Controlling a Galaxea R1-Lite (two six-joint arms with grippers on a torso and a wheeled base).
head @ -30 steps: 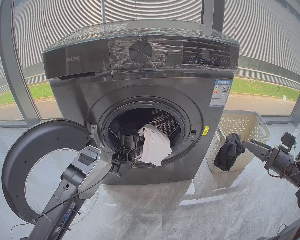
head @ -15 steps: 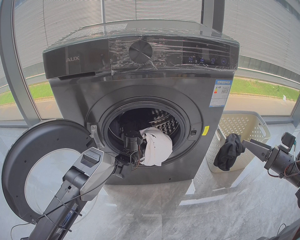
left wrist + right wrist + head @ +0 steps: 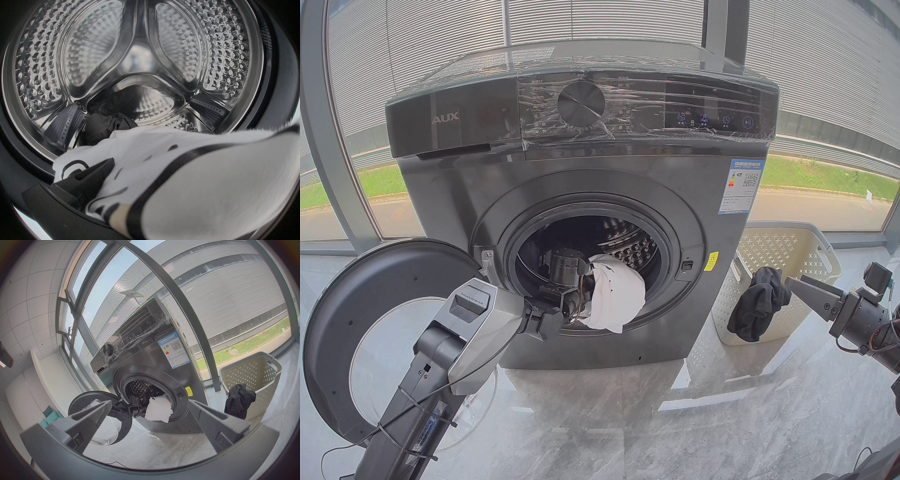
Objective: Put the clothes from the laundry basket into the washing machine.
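Grey marbled floor (image 3: 687,425) fills the lower frame, glossy below tall windows (image 3: 844,69) across the top; the dark washing machine (image 3: 581,169) stands at centre, its round door (image 3: 375,294) swung open at lower left; the left gripper (image 3: 578,299) sits at the drum mouth, fingers (image 3: 90,178) spread open at a white garment (image 3: 615,294) draped over the rim; a dark garment (image 3: 106,125) lies inside the drum; at right, a black garment (image 3: 759,303) hangs on the laundry basket (image 3: 800,247); the right gripper (image 3: 803,289) beside it is spread wide.
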